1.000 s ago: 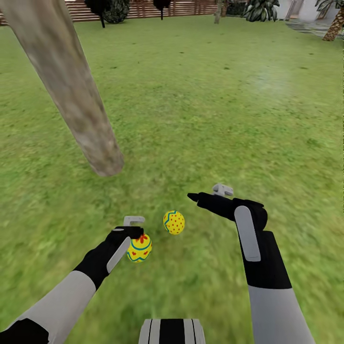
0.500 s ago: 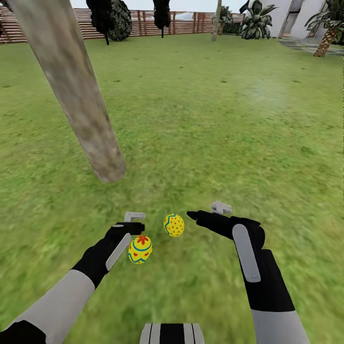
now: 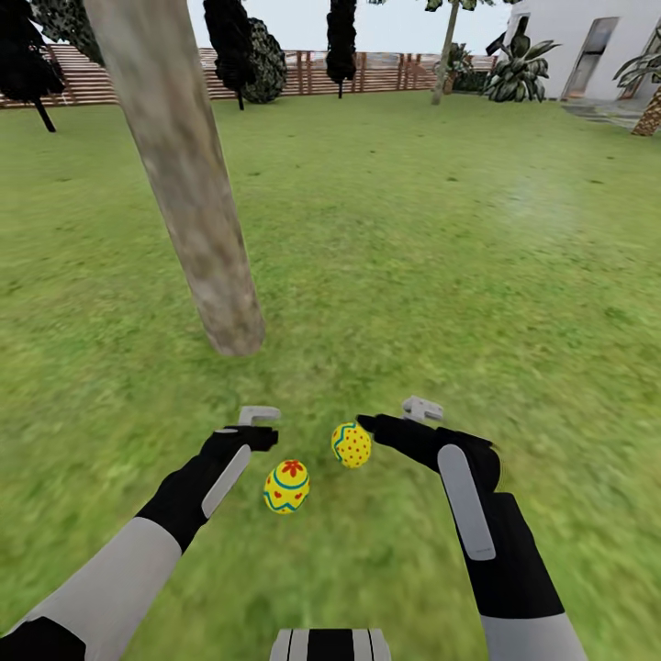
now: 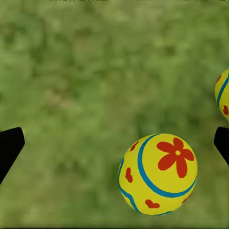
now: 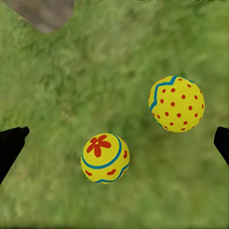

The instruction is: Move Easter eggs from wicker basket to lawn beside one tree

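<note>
Two yellow Easter eggs lie on the lawn (image 3: pixel 441 275) just in front of the tree (image 3: pixel 197 193). One is the flower-marked egg (image 3: pixel 286 486) (image 4: pixel 157 174) (image 5: pixel 105 158), the other the red-dotted egg (image 3: pixel 352 444) (image 5: pixel 177 103) (image 4: pixel 222 93). My left gripper (image 3: pixel 260 430) (image 4: pixel 116 145) hangs open above the flower egg, with its fingers spread wide and off it. My right gripper (image 3: pixel 390 418) (image 5: pixel 117 140) is open too, and its black fingertip is close beside the dotted egg. The wicker basket is out of view.
The trunk's base (image 3: pixel 234 332) (image 5: pixel 45 12) meets the grass a short way beyond the eggs. A brown slat fence (image 3: pixel 386 72), dark narrow trees (image 3: pixel 229 41) and a white house (image 3: pixel 588 46) stand far back. Open grass spreads to the right.
The head view has tilted up and shifted. The flower egg, partly hidden by my left gripper earlier, now lies apart from it. My right gripper has come in close to the dotted egg.
</note>
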{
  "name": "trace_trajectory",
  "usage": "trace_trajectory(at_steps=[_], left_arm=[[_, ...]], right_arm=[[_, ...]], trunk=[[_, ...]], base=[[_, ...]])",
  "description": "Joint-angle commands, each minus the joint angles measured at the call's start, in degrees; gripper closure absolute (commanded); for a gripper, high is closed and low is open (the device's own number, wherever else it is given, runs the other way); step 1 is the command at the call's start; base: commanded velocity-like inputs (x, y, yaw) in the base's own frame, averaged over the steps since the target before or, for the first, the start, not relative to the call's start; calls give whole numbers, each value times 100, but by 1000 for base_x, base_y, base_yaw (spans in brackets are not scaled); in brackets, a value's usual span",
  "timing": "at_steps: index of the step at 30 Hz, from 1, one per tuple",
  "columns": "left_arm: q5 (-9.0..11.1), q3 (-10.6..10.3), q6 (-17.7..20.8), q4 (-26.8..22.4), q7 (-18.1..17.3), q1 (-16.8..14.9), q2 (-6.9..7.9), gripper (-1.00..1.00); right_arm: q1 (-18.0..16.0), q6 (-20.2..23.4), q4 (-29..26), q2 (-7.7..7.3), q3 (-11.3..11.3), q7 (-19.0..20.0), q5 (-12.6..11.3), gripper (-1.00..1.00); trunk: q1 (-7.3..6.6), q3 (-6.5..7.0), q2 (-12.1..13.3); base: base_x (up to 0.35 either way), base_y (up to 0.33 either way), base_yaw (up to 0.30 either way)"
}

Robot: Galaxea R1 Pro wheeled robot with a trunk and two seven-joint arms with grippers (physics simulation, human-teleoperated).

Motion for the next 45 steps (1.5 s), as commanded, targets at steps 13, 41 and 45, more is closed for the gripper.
trace_trajectory(at_steps=[13, 41, 45], left_arm=[[63, -22, 37, 55, 63, -9, 6, -100], [108, -13, 198, 57, 544, -16, -4, -100], [113, -8, 379, 62, 547, -29, -3, -100]], right_arm=[[48, 52, -1, -26, 38, -21, -62, -100], [72, 9, 4, -23, 26, -69, -59, -100], [74, 12, 4, -23, 32, -67, -61, -100]], trunk=[[-34, 254, 16], [-107, 737, 53], [-117, 798, 58]], base=[[0, 0, 31], [-111, 0, 143], [-1, 0, 195]])
